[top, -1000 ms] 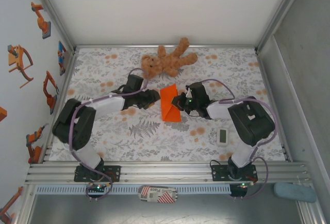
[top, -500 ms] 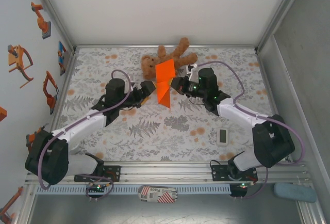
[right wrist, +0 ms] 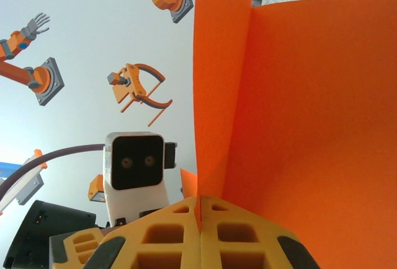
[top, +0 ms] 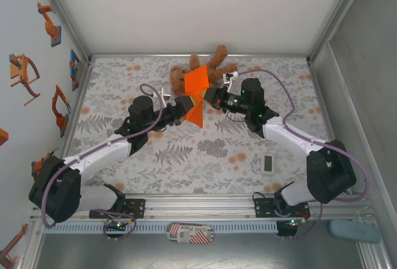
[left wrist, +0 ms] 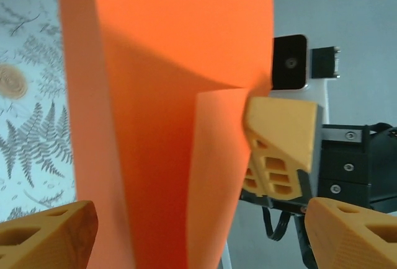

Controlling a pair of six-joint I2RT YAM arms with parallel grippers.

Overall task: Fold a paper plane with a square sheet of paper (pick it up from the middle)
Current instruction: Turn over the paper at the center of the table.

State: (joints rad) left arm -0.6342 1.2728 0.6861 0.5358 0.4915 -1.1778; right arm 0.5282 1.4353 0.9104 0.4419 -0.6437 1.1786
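**Item 1. Thin bright orange creased sheet of paper** point(top: 197, 92) point(left wrist: 155, 95) point(right wrist: 298, 126)
- Place: raised off the counter, towards 12 o'clock from the counter's centre in the top view.
- Its upper part overlaps the soft toy behind it.
- Form: partly folded. One flap stands at an angle to the main panel along a straight crease, which shows in both wrist views.

**Item 2. Right gripper** point(top: 208, 97) point(right wrist: 200, 219) point(left wrist: 279, 142)
- Place: at 3 o'clock of the sheet.
- Jaws: clenched on the sheet's edge. The yellow pads press together with the orange paper pinched in the seam between them.

**Item 3. Left gripper** point(top: 186, 109) point(left wrist: 201, 216)
- Place: at 8 o'clock of the sheet, low against its bottom corner.
- Jaws: released and spread wide. The sheet hangs in the gap between the two yellow fingers, nearer the left-hand one in the wrist view.
- Whether that finger touches the paper cannot be told.

**Item 4. Brown plush teddy bear** point(top: 214, 69)
- Place: lying on the counter at 12 o'clock of the sheet, near the far edge.

**Item 5. Small white rectangular gadget** point(top: 267, 163)
- Place: flat on the counter at 4 o'clock of the sheet, well apart from it, beside the right arm.

**Item 6. Counter with a grey fern and orange flower print** point(top: 124, 89)
- Carries items 4 and 5.

**Item 7. Orange robot-arm stickers on the pale wall** point(top: 25, 74) point(right wrist: 136, 86)
- Place: at 9 o'clock of the counter.
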